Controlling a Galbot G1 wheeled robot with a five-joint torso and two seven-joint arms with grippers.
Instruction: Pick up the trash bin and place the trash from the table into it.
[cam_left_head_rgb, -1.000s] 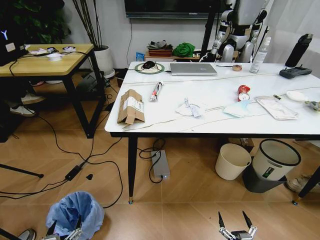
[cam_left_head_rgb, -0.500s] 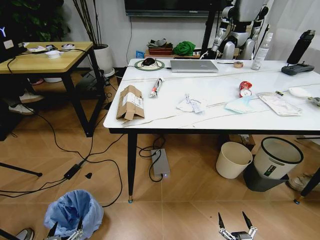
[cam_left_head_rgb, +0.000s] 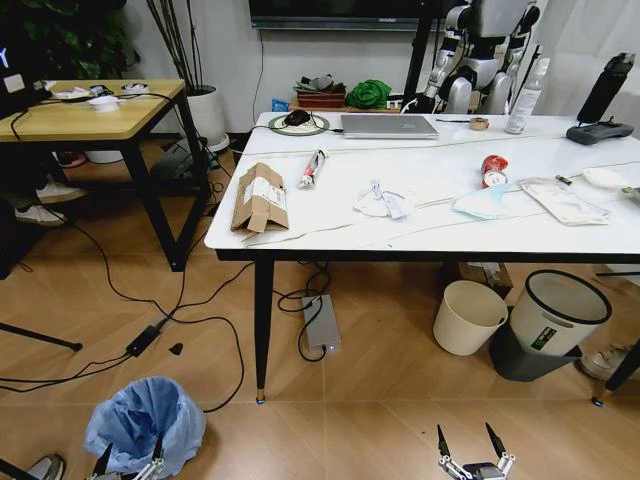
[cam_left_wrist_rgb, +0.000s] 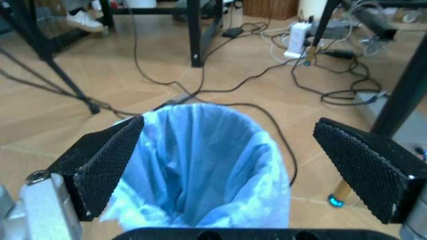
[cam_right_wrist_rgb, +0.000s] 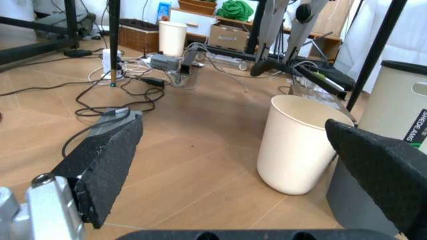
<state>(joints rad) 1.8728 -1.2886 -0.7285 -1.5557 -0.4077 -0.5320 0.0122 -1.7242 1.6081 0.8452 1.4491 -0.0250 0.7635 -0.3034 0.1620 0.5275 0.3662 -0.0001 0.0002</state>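
From the head view, the trash bin (cam_left_head_rgb: 143, 425) with its blue bag sits on the floor at the near left, in front of the white worktop (cam_left_head_rgb: 440, 215). The left tool (cam_left_head_rgb: 128, 464) hangs right at the bin's near edge with its two fingers spread wide, holding nothing. The right tool (cam_left_head_rgb: 470, 447) waits low at the near right, also spread wide and holding nothing. The trash lies far off on the worktop: a flat cardboard box (cam_left_head_rgb: 260, 198) on the left, a white tissue (cam_left_head_rgb: 381, 203) in the middle, a blue face mask (cam_left_head_rgb: 480, 203) and a red can (cam_left_head_rgb: 493, 170) to the right. In the left wrist view, the trash bin (cam_left_wrist_rgb: 200, 165) sits between the two black fingers (cam_left_wrist_rgb: 107, 165), and I cannot tell if they touch the bag. In the right wrist view, the right tool's fingers (cam_right_wrist_rgb: 107, 165) point past bare floor toward a cream bin (cam_right_wrist_rgb: 300, 145). I think the step is grabbing the trash bin. The next move calls for the fingers to go down over the rim and squeeze gently, since the thin bag may slip.
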